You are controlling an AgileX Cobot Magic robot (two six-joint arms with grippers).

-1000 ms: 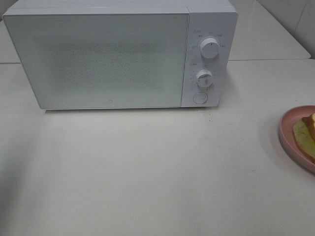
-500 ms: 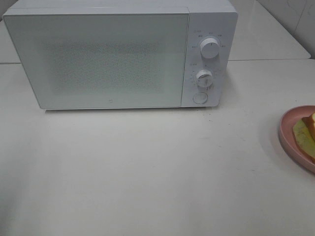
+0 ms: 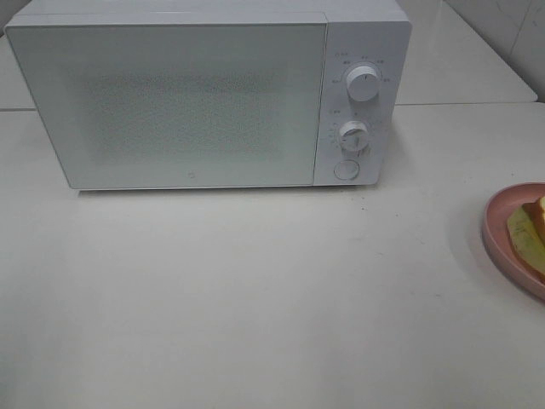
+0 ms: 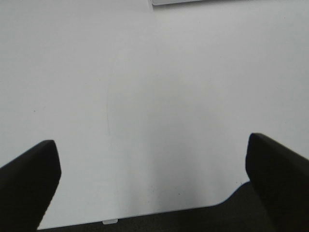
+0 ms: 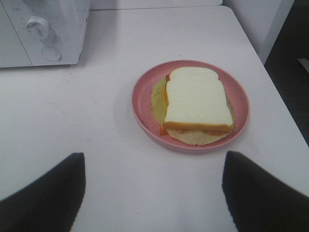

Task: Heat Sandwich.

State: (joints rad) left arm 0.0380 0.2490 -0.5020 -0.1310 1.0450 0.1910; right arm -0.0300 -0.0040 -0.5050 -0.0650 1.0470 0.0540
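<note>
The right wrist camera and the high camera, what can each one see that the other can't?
Only the right wrist view shows the whole sandwich lying on its pink plate, plus the right tool with its two dark fingers spread wide. Only the high view shows the full microwave with its closed door and top knob. Both show the white table, the lower knob, the round button, and part of the plate.

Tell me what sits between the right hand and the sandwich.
Nothing: in the right wrist view only bare white table separates the open right hand from the pink plate holding the sandwich.
</note>
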